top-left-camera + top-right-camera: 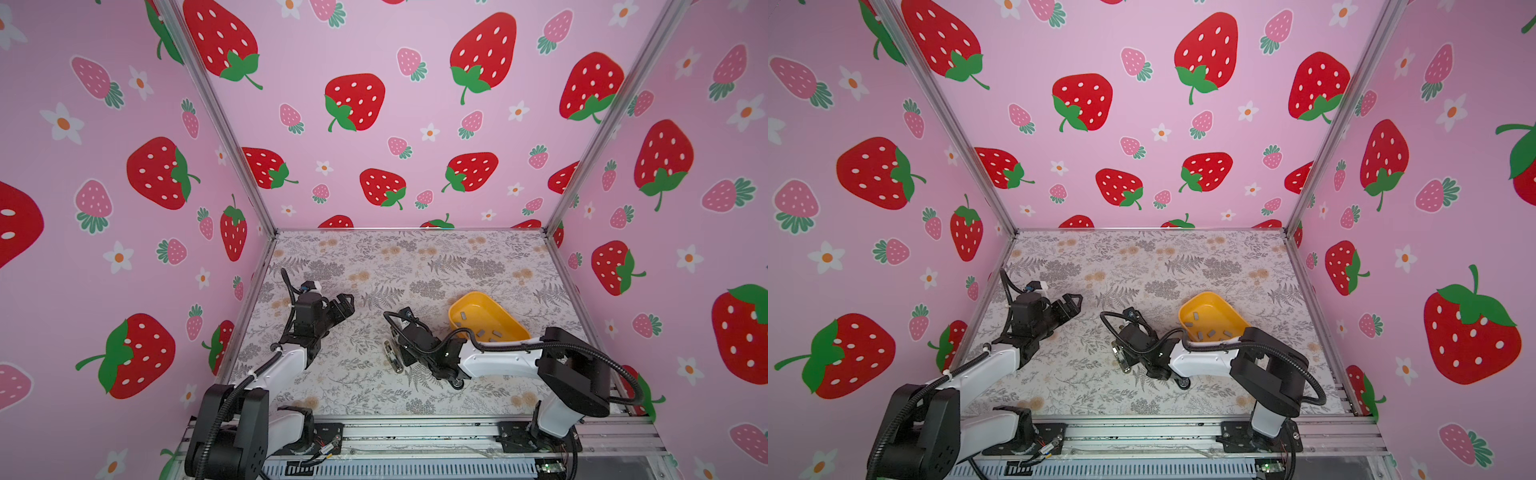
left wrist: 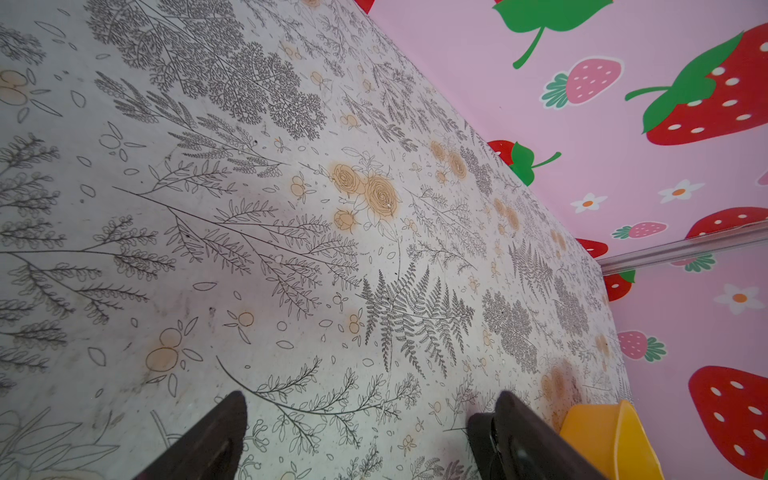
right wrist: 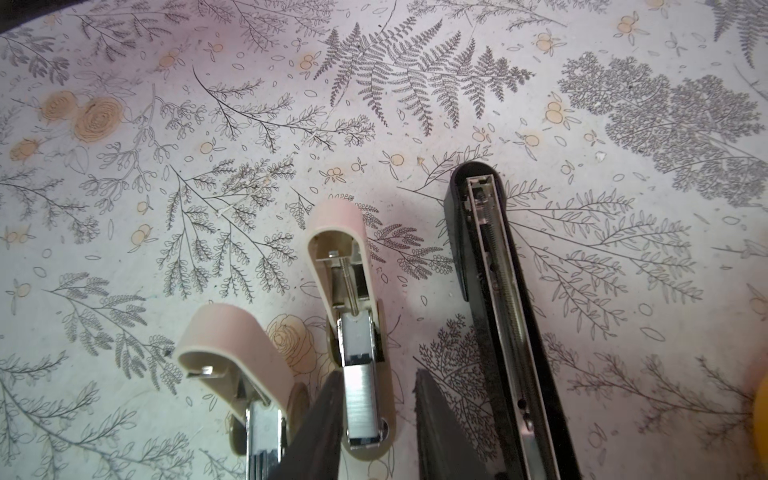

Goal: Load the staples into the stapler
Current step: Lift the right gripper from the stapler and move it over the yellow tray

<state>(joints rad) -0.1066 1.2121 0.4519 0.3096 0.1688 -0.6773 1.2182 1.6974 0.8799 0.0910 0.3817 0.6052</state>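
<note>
In the right wrist view three staplers lie opened on the patterned table. The black stapler (image 3: pixel 490 270) shows a bare channel with a spring. A pale pink stapler (image 3: pixel 340 249) holds a shiny strip of staples (image 3: pixel 361 395) in its channel. My right gripper (image 3: pixel 378 374) straddles that strip with its jaws apart; one finger (image 3: pixel 320 428) is against the strip, and the other finger stands clear of it. More grey staples (image 1: pixel 482 332) (image 1: pixel 1200 332) lie in a yellow bowl (image 1: pixel 486 307) (image 1: pixel 1208 303). My left gripper (image 1: pixel 347 301) (image 1: pixel 1075 301) (image 2: pixel 365 428) hovers open and holds nothing.
A second pale pink stapler (image 3: pixel 232 340) lies open beside the first. The right arm partly covers the staplers in both top views. The bowl's rim (image 2: pixel 602 436) shows near the left gripper. Strawberry-print walls enclose the table on three sides.
</note>
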